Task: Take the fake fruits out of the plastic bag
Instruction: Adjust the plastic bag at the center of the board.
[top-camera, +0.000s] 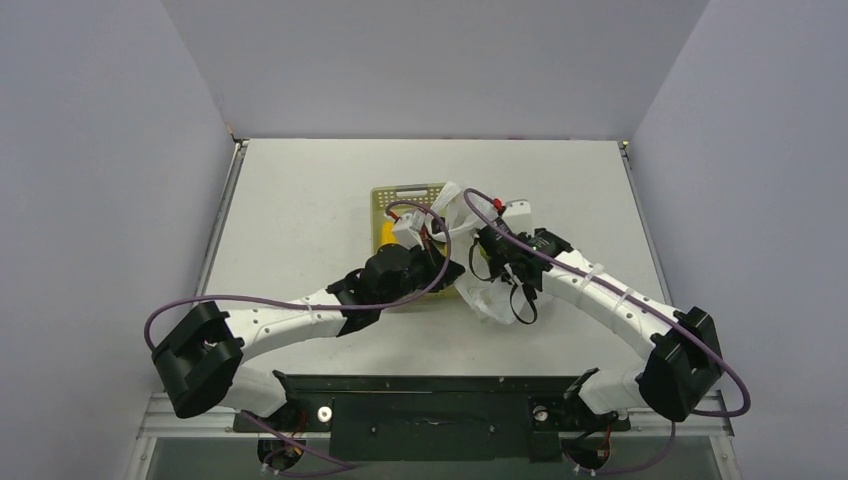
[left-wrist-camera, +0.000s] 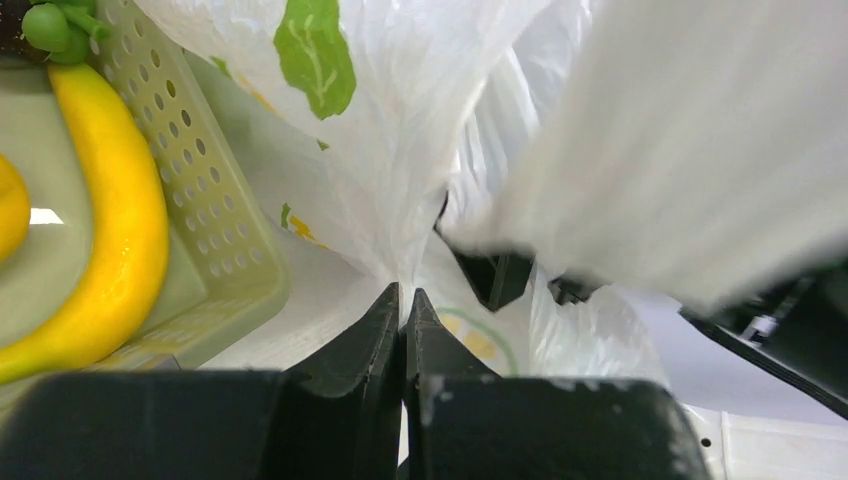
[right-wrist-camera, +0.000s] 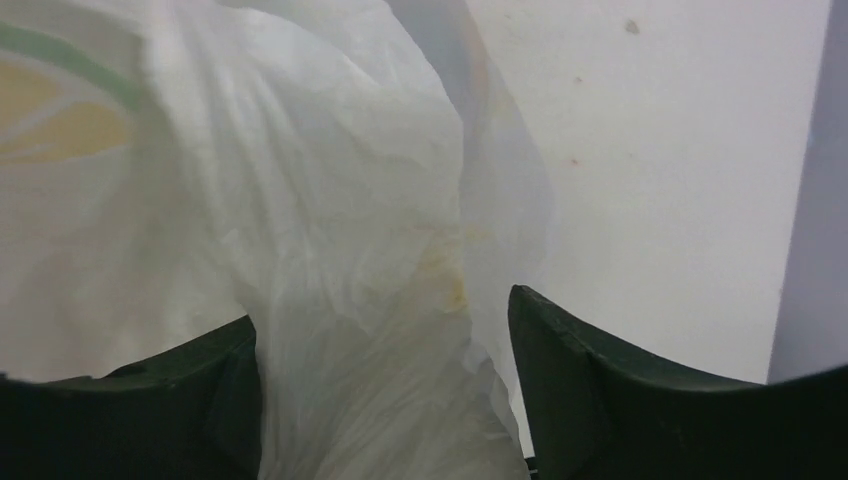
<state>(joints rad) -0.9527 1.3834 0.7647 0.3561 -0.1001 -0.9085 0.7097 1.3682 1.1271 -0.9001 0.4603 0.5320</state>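
Our left gripper (left-wrist-camera: 405, 300) pinches a fold of the bag (left-wrist-camera: 420, 130), likely to steady it; our right gripper (right-wrist-camera: 385, 330) gapes around bag film. A banana (left-wrist-camera: 125, 220) lies in the basket (left-wrist-camera: 190, 170), left of the pinch.

I had a yellow-green slotted basket (top-camera: 408, 191) near the middle of the white table (top-camera: 300, 210), and my overhead view showed its far rim, with a handle slot cut into it. On my left wrist feed, the basket's side wall ran diagonally through the picture, pierced with rows of small round holes down to a rounded corner that rested on the tabletop. Plain grey walls (top-camera: 430, 60) closed the table in on its left, far and right sides.
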